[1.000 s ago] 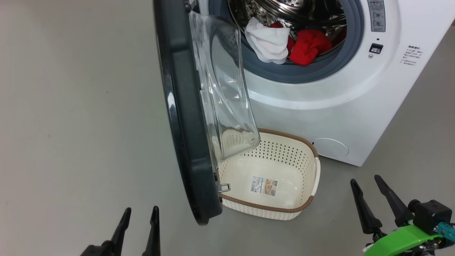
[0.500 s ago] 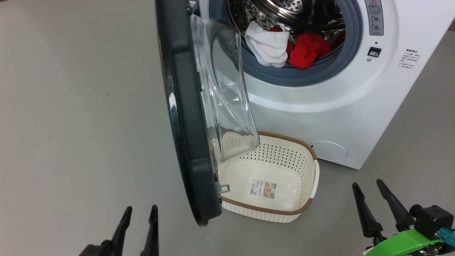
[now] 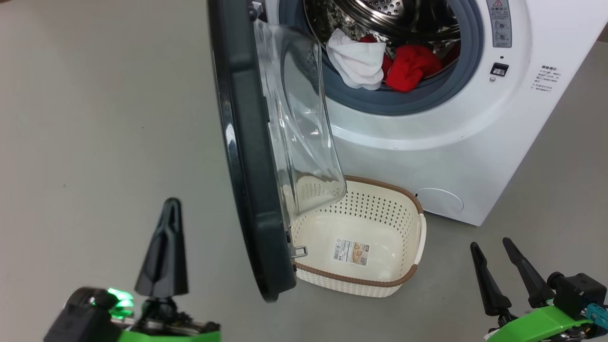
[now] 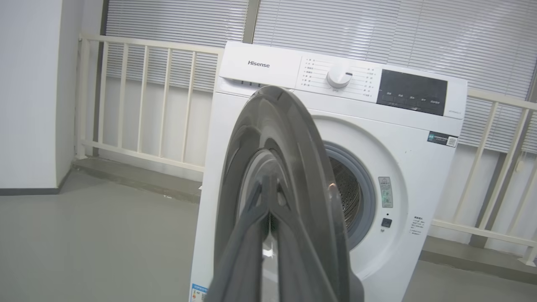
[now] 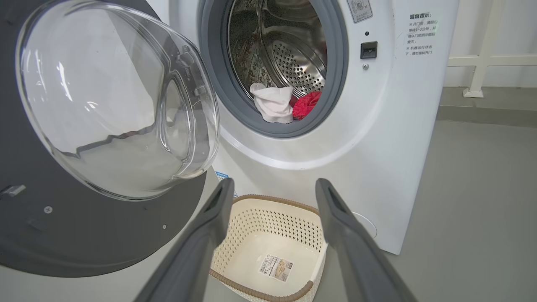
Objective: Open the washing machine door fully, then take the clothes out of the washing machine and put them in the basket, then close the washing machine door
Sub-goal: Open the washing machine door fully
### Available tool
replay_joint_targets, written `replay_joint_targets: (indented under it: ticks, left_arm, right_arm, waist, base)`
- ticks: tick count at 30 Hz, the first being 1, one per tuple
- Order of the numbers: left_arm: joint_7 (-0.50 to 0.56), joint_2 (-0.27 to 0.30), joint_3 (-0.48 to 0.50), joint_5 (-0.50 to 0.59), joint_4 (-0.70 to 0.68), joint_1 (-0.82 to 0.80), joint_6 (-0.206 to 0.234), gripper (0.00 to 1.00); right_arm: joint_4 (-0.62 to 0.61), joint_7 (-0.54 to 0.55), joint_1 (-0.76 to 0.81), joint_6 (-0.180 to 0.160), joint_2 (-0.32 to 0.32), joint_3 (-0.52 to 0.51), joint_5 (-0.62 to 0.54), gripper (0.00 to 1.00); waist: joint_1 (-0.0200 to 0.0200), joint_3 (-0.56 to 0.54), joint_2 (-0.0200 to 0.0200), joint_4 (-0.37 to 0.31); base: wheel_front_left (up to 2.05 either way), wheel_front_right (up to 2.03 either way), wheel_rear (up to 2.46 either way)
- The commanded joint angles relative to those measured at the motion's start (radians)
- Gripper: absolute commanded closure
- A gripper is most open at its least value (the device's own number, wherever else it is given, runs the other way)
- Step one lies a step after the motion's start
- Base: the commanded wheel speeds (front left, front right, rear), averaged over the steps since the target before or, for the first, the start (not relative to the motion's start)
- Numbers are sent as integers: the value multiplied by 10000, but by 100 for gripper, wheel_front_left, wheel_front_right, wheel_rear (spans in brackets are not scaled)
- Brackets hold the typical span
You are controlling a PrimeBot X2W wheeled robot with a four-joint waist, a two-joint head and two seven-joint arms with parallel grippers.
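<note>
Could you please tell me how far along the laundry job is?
Done: the washing machine door stands partly open. In hand: the shut left claw is beside its outer face, holding nothing. Left: clothes lie in the drum, the basket is empty, door closing comes last.

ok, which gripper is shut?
The left gripper: its two fingers meet in a single dark point, with nothing between them. The right gripper has its fingers spread apart.

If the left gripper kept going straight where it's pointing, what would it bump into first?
Probably the washing machine door. Seen from its own wrist, the shut left gripper aims at the door's dark outer side. How far off the door is, the pictures don't make clear.
</note>
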Motion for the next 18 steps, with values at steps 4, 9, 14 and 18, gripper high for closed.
replay_joint_targets:
  ticks: [4, 9, 14, 18]
  left_arm:
    - [-74, 104, -696, 108, -1324, -452, -79, 100]
    - [-74, 104, -2143, 213, -1325, -297, -237, 100]
    - [-74, 104, -3181, 20, -311, -202, -314, 100]
    - [-74, 104, -3493, -277, 578, -378, -230, 100]
  right_arm:
    - [-284, -91, -110, 48, -136, 225, -192, 0]
    - [-317, -91, -170, 48, -139, 263, -161, 0]
    - [-349, -91, -246, 48, -153, 301, -141, 0]
    - [-368, -91, -307, 48, -174, 328, -129, 0]
  waist:
    - [0, 66, 0, -29]
    - [0, 127, 0, -87]
    - [0, 198, 0, -160]
    - [0, 275, 0, -207]
  base:
    - [0, 0, 0]
    - [0, 0, 0]
    - [0, 0, 0]
    - [0, 0, 0]
